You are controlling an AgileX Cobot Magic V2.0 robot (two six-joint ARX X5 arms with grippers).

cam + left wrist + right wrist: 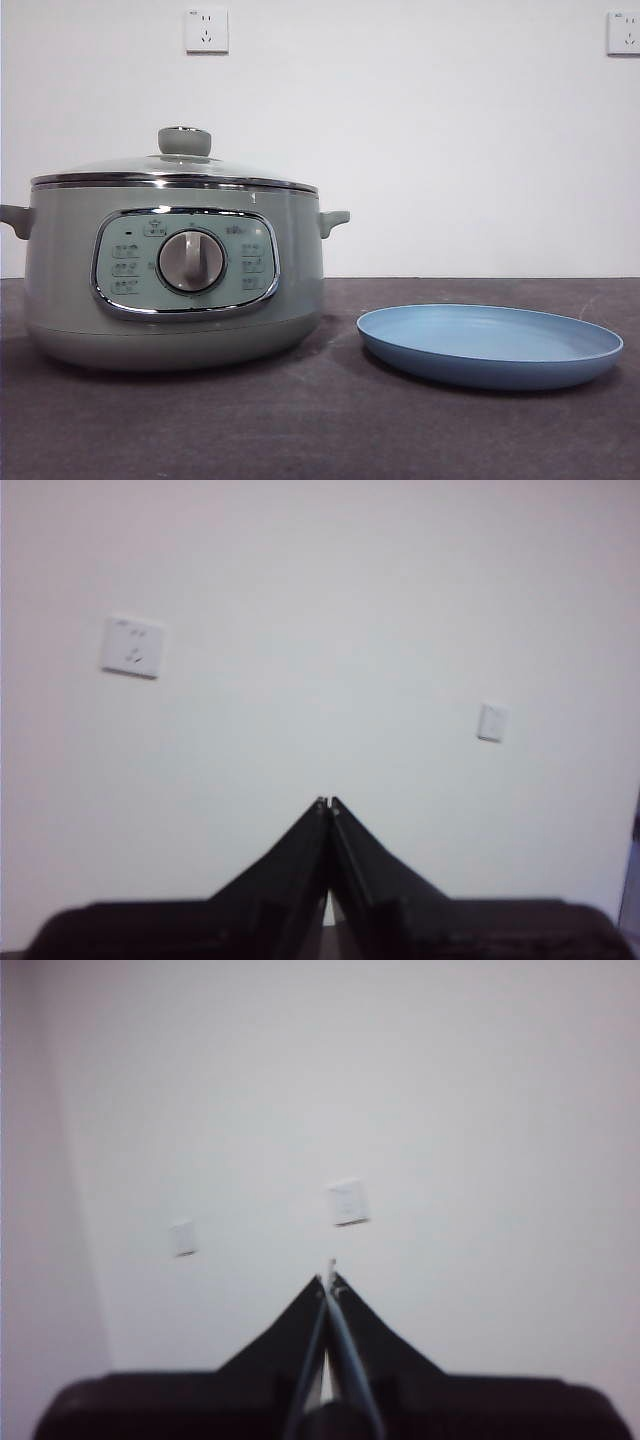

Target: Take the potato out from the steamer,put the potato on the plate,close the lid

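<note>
The sage-green steamer (170,275) stands at the left of the dark table, its dial panel facing me. The glass lid (175,170) with its pale-green knob sits shut on it. The light-blue plate (490,345) lies empty to the right of the steamer. The potato is hidden. Neither arm shows in the front view. My left gripper (328,802) is shut and empty, facing the white wall. My right gripper (330,1278) is shut and empty, also facing the wall.
A white wall with two sockets (206,30) (623,32) stands behind the table. A gap of bare dark tabletop (340,420) lies between the steamer and the plate and in front of both.
</note>
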